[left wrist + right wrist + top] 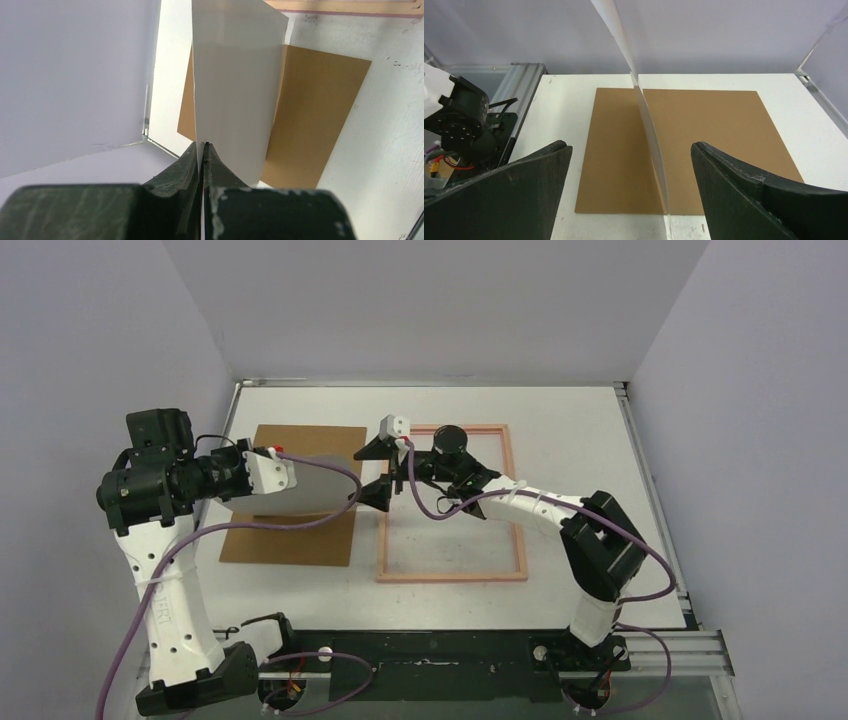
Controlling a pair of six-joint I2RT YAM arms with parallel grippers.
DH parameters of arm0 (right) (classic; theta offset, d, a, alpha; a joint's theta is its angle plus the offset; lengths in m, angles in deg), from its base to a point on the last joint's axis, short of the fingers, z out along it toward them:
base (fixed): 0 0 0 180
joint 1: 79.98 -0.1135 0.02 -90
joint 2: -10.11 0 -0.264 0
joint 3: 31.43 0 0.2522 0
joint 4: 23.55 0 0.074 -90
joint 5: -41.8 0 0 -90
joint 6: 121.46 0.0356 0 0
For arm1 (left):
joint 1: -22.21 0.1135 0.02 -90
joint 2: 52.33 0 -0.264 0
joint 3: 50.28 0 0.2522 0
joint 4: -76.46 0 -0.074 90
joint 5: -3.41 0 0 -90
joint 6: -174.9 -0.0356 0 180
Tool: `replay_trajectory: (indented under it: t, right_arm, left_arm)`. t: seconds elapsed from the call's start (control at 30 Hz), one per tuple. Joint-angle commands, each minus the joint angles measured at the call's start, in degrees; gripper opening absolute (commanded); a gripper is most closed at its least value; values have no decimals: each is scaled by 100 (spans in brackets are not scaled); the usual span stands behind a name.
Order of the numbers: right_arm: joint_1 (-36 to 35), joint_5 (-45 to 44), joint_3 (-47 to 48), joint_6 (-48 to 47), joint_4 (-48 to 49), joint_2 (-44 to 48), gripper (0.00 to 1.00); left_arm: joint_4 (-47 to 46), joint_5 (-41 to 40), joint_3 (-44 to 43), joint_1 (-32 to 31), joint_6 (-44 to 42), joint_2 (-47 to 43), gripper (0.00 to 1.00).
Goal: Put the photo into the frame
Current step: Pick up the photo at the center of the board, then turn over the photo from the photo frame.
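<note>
— Left gripper [202, 147] pinches the 9 o'clock end of the photo [235, 75], which hangs in the air on edge over the board [320, 115].
— And the right gripper [630, 147]?
— Spread wide at the photo's 3 o'clock end, one finger on either side. Neither touches it, as far as I can tell.
— How will it handle?
— Light, thin and floppy, I judge. The right wrist view shows it edge-on and bowed, which the top view hides. Best taken by the edges, with a second pinch at the free end to steady it.
— Printed side?
— Only the pale back shows in any view. The left wrist view alone shows the pinch itself. Farther off, the frame [450, 575] lies flat on the table [580, 430], at 3 o'clock of the board, under the right arm.
</note>
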Motion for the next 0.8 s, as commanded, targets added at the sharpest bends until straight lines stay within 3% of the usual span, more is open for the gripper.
replay_trajectory:
  t: [0.0, 0.33, 0.63, 0.7, 0.77]
  right_arm:
    - [-148, -258, 426, -572, -208, -238, 92]
    - [-185, -493, 759, -574, -295, -822, 75]
    - [-180, -555, 99, 129, 659, -434, 14]
    - [-177, -571, 39, 313, 749, -321, 6]
    - [-176, -688, 42, 533, 732, -188, 5]
  left_arm:
    - [-190, 264, 136, -28, -88, -68, 0]
    - [-267, 339, 238, -31, -56, -94, 0]
    - [-557, 374, 246, -32, 360, -50, 0]
    - [-802, 361, 299, -30, 656, -58, 0]
    - [-1161, 354, 361, -31, 1109, -76, 3]
